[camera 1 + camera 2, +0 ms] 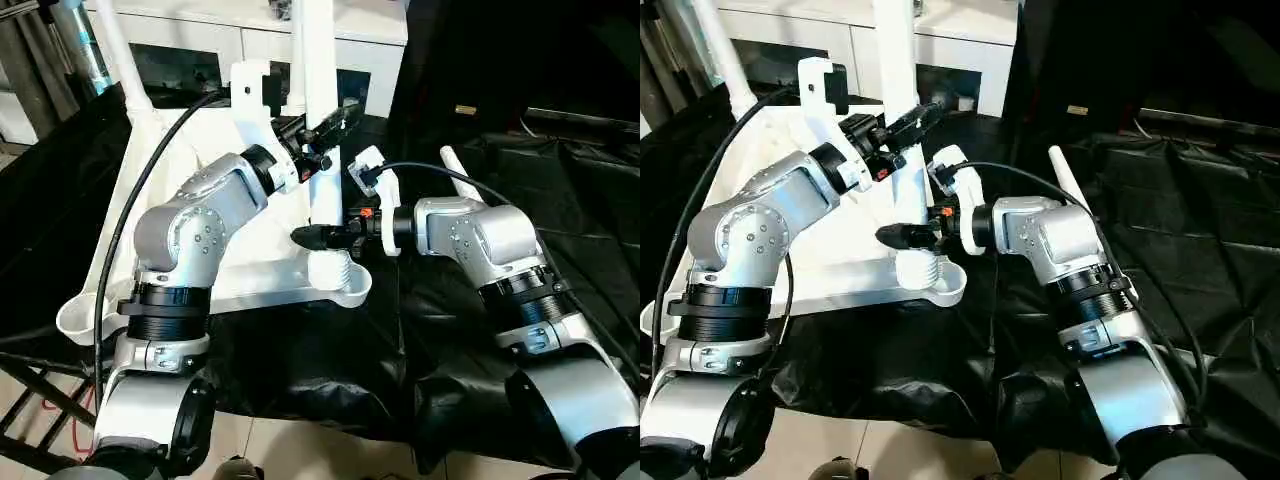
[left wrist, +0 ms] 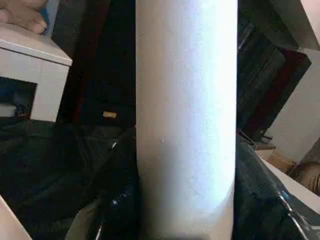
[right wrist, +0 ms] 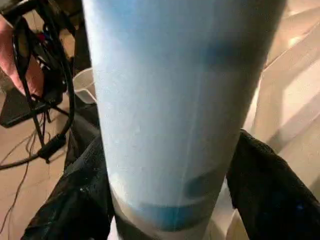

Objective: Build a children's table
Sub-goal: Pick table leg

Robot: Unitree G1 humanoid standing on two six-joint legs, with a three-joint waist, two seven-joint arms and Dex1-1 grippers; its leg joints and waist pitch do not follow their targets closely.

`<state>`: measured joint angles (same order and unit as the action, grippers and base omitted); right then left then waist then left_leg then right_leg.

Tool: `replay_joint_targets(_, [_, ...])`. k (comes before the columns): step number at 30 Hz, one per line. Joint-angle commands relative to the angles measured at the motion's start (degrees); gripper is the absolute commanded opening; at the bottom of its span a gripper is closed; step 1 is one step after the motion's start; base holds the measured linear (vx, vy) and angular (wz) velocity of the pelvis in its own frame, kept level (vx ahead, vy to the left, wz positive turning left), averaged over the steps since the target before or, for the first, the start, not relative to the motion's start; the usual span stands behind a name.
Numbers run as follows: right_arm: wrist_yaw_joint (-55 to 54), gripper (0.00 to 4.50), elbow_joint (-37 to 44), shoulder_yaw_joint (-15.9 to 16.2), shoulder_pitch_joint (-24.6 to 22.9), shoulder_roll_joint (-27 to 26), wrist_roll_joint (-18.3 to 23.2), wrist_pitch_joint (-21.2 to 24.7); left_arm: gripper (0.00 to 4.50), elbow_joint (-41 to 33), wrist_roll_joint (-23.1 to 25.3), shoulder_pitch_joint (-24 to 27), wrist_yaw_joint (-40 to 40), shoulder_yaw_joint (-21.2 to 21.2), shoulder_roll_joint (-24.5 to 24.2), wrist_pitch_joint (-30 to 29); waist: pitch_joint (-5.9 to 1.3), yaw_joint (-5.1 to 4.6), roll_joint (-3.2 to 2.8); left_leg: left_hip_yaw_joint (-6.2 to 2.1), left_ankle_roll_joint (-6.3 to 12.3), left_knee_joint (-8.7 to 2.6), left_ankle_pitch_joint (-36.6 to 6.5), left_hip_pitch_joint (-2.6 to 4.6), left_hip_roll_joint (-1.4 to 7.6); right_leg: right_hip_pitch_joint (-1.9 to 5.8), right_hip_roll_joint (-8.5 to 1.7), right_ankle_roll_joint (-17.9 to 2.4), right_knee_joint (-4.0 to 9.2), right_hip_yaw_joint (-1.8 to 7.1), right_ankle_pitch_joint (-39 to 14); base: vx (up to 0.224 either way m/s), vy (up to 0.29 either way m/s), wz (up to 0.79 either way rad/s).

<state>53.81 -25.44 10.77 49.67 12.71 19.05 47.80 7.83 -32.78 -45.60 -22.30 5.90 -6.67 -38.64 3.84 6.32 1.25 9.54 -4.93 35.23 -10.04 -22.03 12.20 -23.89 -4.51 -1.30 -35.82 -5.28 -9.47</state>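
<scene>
On the black-draped worktop our white plastic ribbed tabletop lies underside up. The left pincer grips, the right is still open around, the upright tapered white tubular leg over its corner socket; next, we judge, twist it home.

Black-draped work table under white top, apparently one loose leg.
</scene>
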Motion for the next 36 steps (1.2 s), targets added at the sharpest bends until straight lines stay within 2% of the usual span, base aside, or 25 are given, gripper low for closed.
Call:
replay_joint_targets(1, [0.06, 3.12, 0.38, 0.65, 0.76, 0.89, -1.14, -0.16, 1.81, 0.11, 0.39, -1.64, -0.81, -0.19, -0.54, 0.47, -4.94, -0.14, -0.07, 0.10, -1.42, -3.93, -7.39, 0.86, 0.81, 3.86, -3.35, -8.94, 3.82, 2.86, -10.00, 0.000, 0.000, 0.00])
replay_joint_targets(3, [0.21, 3.12, 0.55, 0.90, 0.67, 0.93, -1.15, -0.12, 1.81, 0.14, 0.42, -1.66, -0.93, -0.15, -0.55, 0.48, -4.93, -0.14, 0.02, 0.12, -1.36, -3.91, -7.41, 0.80, 0.76, 3.93, -3.37, -8.99, 3.83, 2.86, -10.11, 0.000, 0.000, 0.00])
replay_joint_targets(7, [0.42, 3.12, 0.57, 1.47, 0.49, 0.80, -1.22, -0.32, 1.81, 0.22, 0.30, -1.68, -1.94, -0.41, -0.91, 0.10, -4.89, -0.12, -0.22, 0.09, -1.43, -3.95, -7.73, 0.89, 0.81, 3.83, -3.35, -9.00, 3.84, 2.86, -10.50, 0.000, 0.000, 0.00])
replay_joint_targets(8, [0.29, 2.95, 0.38, 1.33, 0.54, 0.72, -1.26, -0.42, 1.81, 0.25, 0.31, -1.68, -2.02, -0.47, -0.96, 0.07, -4.88, -0.16, 0.09, 0.13, -1.41, -3.95, -7.77, 0.85, 0.78, 3.88, -3.37, -8.86, 3.94, 2.86, -10.75, 0.000, 0.000, 0.00])
replay_joint_targets(10, [0.19, 2.95, 0.14, 1.16, 0.56, 0.62, -1.32, -0.52, 1.81, 0.23, 0.24, -1.61, -2.04, -0.48, -0.99, 0.00, -4.91, -0.11, -0.05, 0.07, -1.47, -3.98, -7.55, 0.86, 0.85, 3.88, -3.40, -8.90, 3.80, 2.87, -10.53, 0.000, 0.000, 0.00])
replay_joint_targets(12, [0.25, 2.65, 0.17, 1.10, 0.45, 0.61, -1.25, -0.42, 1.81, -0.03, 0.09, -1.43, -1.98, -0.45, -0.99, -0.24, -4.94, -0.13, 0.03, 0.12, -1.44, -3.91, -7.39, 0.83, 0.80, 3.91, -3.40, -8.94, 3.79, 2.88, -10.23, 0.000, 0.000, 0.00])
replay_joint_targets(15, [0.31, 2.48, 0.10, 0.93, 0.37, 0.48, -1.16, -0.44, 1.81, -0.47, -0.12, -1.04, -1.87, -0.35, -0.98, -0.64, -4.92, -0.09, 0.10, 0.11, -1.34, -3.94, -7.17, 0.80, 0.81, 3.91, -3.40, -8.97, 3.75, 2.88, -10.14, 0.000, 0.000, 0.00])
replay_joint_targets(18, [-0.14, 2.12, 0.01, 0.60, 0.19, 0.03, -1.11, -0.83, 1.80, -1.14, -0.16, -0.24, -1.59, -0.33, -0.90, -1.06, -4.92, -0.06, 0.06, 0.13, -1.32, -3.92, -7.27, 0.84, 0.80, 3.86, -3.42, -8.97, 3.77, 2.88, -10.32, 0.000, 0.000, 0.00])
replay_joint_targets(22, [-0.39, 1.95, 0.25, 0.64, -0.12, -0.42, -1.02, -0.84, 1.80, -1.46, 0.03, 0.18, -1.53, -0.49, -1.15, -1.32, -4.93, -0.07, 0.03, 0.11, -1.37, -3.92, -7.15, 0.83, 0.82, 3.86, -3.42, -8.95, 3.75, 2.92, -10.16, 0.000, 0.000, 0.00])
replay_joint_targets(36, [-0.39, 1.91, 0.25, 0.64, -0.12, -0.42, -1.02, -0.84, 1.80, -1.46, 0.03, 0.18, -1.53, -0.49, -1.15, -1.32, -4.93, -0.04, 0.02, 0.14, -1.44, -3.92, -7.32, 0.83, 0.79, 3.90, -3.43, -8.94, 3.78, 2.90, -10.18, 0.000, 0.000, 0.00])
